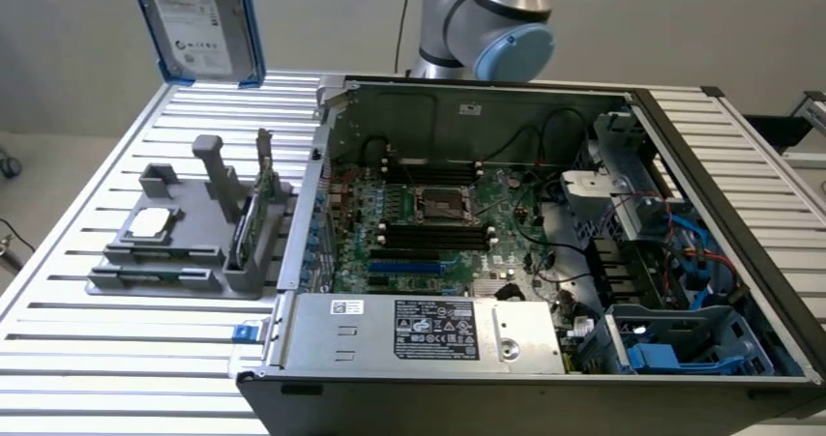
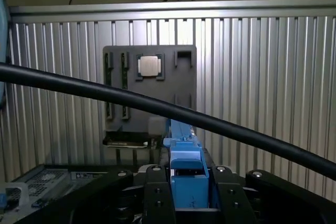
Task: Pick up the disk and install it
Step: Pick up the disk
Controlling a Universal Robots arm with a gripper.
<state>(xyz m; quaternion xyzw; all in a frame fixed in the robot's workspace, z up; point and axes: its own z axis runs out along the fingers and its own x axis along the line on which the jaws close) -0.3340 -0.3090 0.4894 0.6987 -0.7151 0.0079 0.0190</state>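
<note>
Your pick is done. The disk hangs in the air over the far corner of the desk on the exterior view's left. It is well above the grey holder with the processor chip and clear of both.

The install is all left to do. The disk is outside the open computer case and well apart from the blue-fitted cage at its near corner.

In the wrist view your end effector appears to be pinching the disk's blue carrier edge between its black fingers, though the contact itself is hard to make out.

The disk stands on end, its long axis near vertical with a slight lean. Its labelled face is turned toward the exterior camera.
</note>
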